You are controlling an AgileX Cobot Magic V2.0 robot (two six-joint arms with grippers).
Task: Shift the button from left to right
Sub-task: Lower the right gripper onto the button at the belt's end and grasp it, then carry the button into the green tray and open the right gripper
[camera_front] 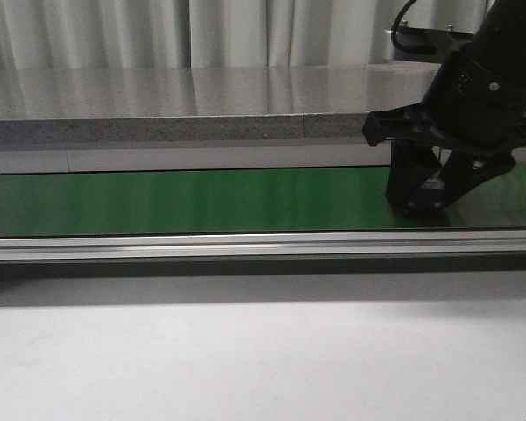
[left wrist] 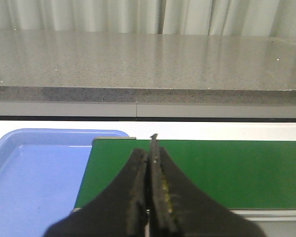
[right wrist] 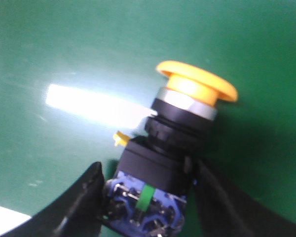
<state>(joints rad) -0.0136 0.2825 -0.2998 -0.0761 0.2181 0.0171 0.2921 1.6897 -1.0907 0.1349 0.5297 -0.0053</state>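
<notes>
Two fingers (right wrist: 84, 197) of the right gripper (right wrist: 148, 202) clamp the button (right wrist: 172, 148) by its black blocky body, one on each side, with the yellow-orange head sticking out beyond the fingertips and a thin green mark showing on the base between them. Beneath the held button lies the green belt (camera_front: 193, 200), catching a bright glare patch. From the front, the right gripper (camera_front: 425, 203) reaches down to the belt's surface (the button itself is hidden behind the fingers there). Ahead of the left gripper (left wrist: 150, 163), whose fingers are pressed together on nothing, sits the belt's end, with a blue tray (left wrist: 34, 173) just beside it and a grey stone counter (left wrist: 148, 59) beyond.
</notes>
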